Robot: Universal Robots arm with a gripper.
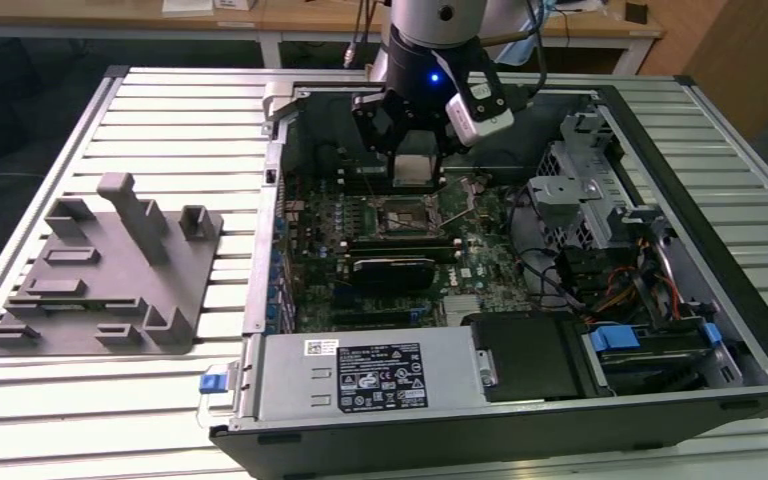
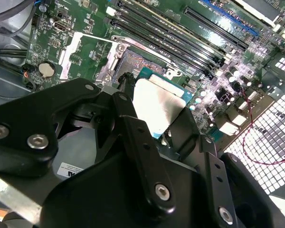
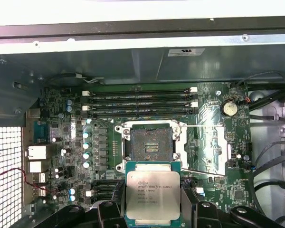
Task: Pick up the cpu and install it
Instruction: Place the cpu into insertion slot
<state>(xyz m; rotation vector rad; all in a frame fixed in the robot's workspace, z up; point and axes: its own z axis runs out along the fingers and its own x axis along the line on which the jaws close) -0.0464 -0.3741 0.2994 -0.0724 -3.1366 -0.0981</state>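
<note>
The cpu [image 1: 414,168], a small square chip with a pale silver top, hangs inside the open computer case, held between the black fingers of my gripper [image 1: 414,160], which is shut on it. In the first wrist view the cpu [image 3: 153,194] sits just short of the open socket [image 3: 151,144], with the gripper [image 3: 153,211] clamping two opposite edges. The second wrist view shows the cpu [image 2: 156,104] tilted above the socket [image 2: 133,61], one finger [image 2: 128,118] on each side. The socket's metal load plate [image 3: 204,142] is swung open beside it.
The green motherboard [image 1: 491,265] lies in the black case [image 1: 744,300], with memory slots [image 3: 137,102] past the socket. A power supply [image 1: 357,375] and drive bay [image 1: 584,190] crowd the case. A grey fixture with posts [image 1: 104,270] stands on the slatted table at the exterior view's left.
</note>
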